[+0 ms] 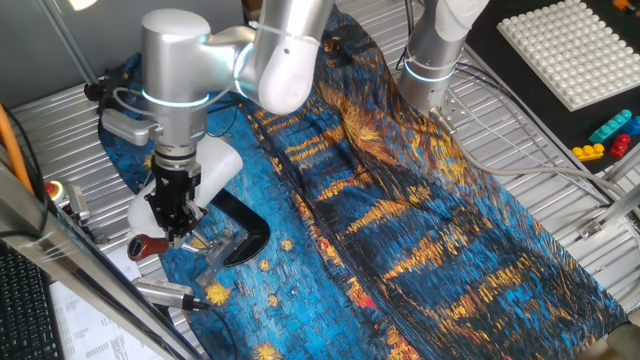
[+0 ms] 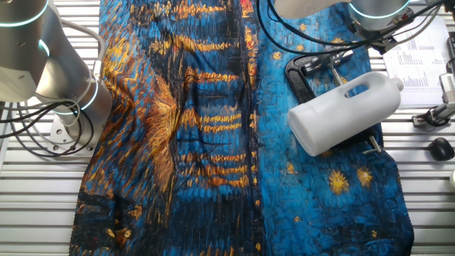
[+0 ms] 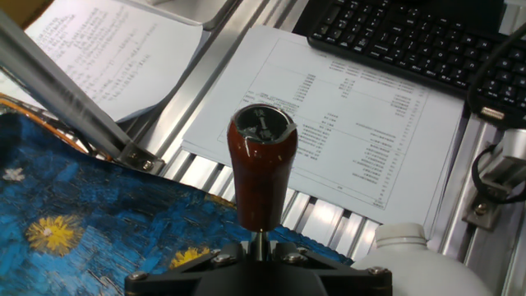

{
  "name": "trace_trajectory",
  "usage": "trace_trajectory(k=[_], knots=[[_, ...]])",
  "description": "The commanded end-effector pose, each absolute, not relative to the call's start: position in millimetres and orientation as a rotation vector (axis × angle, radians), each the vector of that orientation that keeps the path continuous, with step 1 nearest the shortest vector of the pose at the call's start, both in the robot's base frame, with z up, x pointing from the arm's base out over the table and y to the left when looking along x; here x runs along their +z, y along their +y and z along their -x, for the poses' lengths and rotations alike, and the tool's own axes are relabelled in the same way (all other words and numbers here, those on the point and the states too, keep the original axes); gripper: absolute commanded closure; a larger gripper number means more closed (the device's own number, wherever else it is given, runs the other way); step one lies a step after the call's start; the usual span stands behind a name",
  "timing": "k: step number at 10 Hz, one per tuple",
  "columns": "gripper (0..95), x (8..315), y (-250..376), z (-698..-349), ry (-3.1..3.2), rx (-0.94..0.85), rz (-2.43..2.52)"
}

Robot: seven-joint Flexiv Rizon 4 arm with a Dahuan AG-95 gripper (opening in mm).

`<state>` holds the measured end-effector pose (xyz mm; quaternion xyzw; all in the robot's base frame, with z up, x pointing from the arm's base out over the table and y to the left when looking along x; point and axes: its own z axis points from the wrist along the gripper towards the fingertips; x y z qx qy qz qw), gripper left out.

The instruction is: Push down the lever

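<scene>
Lever (image 3: 263, 168) sits right ahead of gripper (image 1: 178, 232), fingers look clamped on its thin stiff rod just below the knob (image 1: 150, 246), which is glossy, prob slippery, so press w/ rod grip.

even bright overhead light; glare on the knob (image 3: 261, 131) cap and lit arm rings; hand view foreground slightly soft.

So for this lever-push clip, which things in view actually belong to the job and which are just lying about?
Belongs to the job:
- lever, reddish-brown knob on a thin metal rod
- claw, down at the lever
- black curved clamp at the lever's mount

Just lying about:
- white plastic jug
- patterned blue cloth
- keyboard
- printed sheets
- white studded plate
- toy bricks
</scene>
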<state>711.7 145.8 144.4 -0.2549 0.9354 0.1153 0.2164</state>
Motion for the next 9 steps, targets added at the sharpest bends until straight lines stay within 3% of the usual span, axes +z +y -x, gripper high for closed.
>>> trace_trajectory(k=[1, 9], knots=[[95.0, 145.6, 146.2, -713.0, 2.607, 0.313, 0.701], [95.0, 146.6, 145.7, -711.8, 2.649, 0.289, 0.718]])
